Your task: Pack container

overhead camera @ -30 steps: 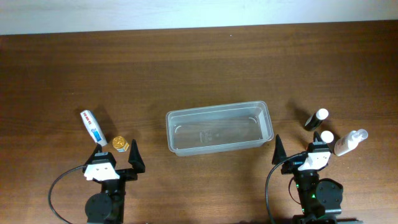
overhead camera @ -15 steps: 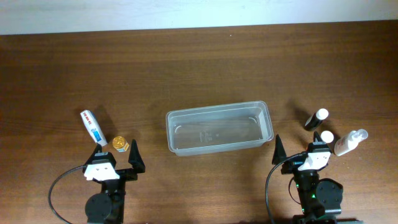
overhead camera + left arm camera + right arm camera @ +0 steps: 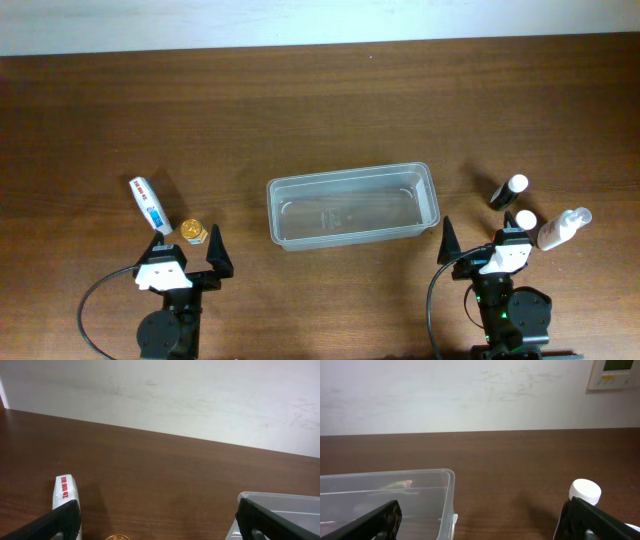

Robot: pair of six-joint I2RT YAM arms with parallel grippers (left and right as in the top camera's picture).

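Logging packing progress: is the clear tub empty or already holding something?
Empty: overhead, the container shows only its bare bottom; the bottles and tube lie outside it.

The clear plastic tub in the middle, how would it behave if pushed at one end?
The clear rectangular plastic tub looks empty, so probably light and apt to slide on the smooth wooden table. Its thin translucent walls may flex.

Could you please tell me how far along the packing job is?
Nothing is packed: the container looks empty. Nothing is in hand; the left gripper and right gripper are open. Left to pack: the white tube, gold item, two white-capped bottles and spray bottle.
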